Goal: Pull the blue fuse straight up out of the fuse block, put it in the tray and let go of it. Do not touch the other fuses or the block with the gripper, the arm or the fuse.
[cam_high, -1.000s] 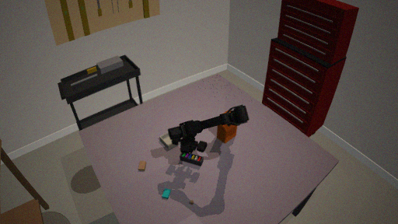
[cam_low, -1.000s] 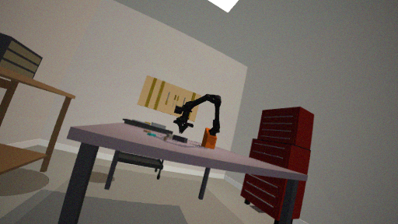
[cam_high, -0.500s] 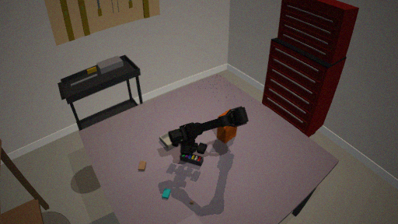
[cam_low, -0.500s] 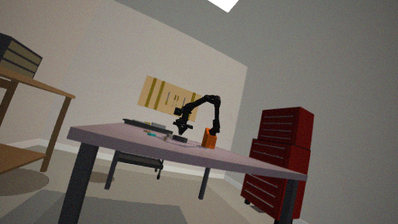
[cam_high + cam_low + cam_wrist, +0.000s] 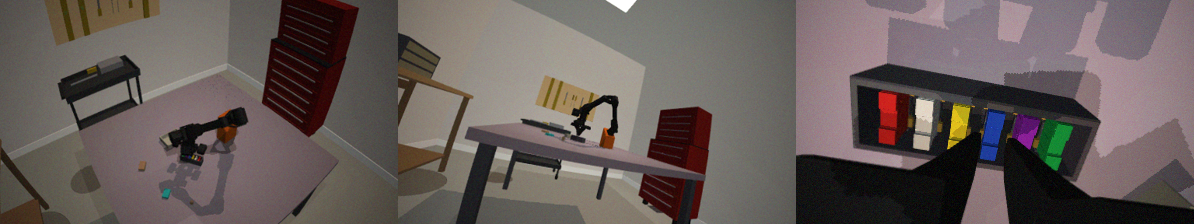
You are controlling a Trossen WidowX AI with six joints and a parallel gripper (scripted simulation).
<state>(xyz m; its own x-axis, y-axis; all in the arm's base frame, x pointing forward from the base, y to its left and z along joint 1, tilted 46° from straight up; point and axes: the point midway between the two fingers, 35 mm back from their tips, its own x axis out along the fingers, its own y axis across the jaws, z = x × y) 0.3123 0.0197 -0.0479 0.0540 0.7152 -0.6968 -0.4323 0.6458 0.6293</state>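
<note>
Hovering above fuse block (image 5: 971, 120), gripper (image 5: 991, 142) points down at blue fuse (image 5: 992, 134), jaws narrowly parted and holding nothing (fingertips frame fuse in wrist view). Blue fuse seated in block, fourth in row, between yellow fuse (image 5: 959, 125) and purple fuse (image 5: 1026, 130). Tray (image 5: 165, 141) beside block, partly hidden under arm.

On the table (image 5: 272, 163) we see the fuse block (image 5: 966, 95) holding six fuses in a row. Our gripper (image 5: 990, 150) hangs above it, fingertips either side of the fourth fuse (image 5: 992, 134). The tray (image 5: 166, 141) lies beyond the block.
</note>
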